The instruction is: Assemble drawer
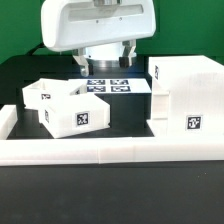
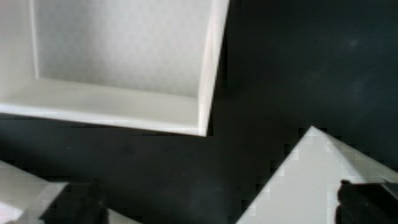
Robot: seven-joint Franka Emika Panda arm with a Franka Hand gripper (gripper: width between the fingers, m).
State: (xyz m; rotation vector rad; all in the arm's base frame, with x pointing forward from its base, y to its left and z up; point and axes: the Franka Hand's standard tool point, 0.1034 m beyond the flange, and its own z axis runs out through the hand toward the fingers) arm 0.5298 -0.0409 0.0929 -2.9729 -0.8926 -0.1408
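Observation:
The drawer's tall boxy housing (image 1: 190, 95) stands at the exterior view's right, with tags on its faces. Two open-top trays lie at the left: one (image 1: 38, 96) further back and one (image 1: 82, 112) in front with a tag facing the camera. My gripper (image 1: 105, 64) hangs above the table beside the trays. In the wrist view, a white open tray (image 2: 125, 50) lies below, and my gripper (image 2: 222, 205) is open and empty, with dark fingertips (image 2: 80, 205) spread wide over dark table.
A long low white rail (image 1: 110, 150) runs across the front of the table. In the wrist view a white slanted surface (image 2: 320, 175) shows near one finger; I cannot tell what it belongs to.

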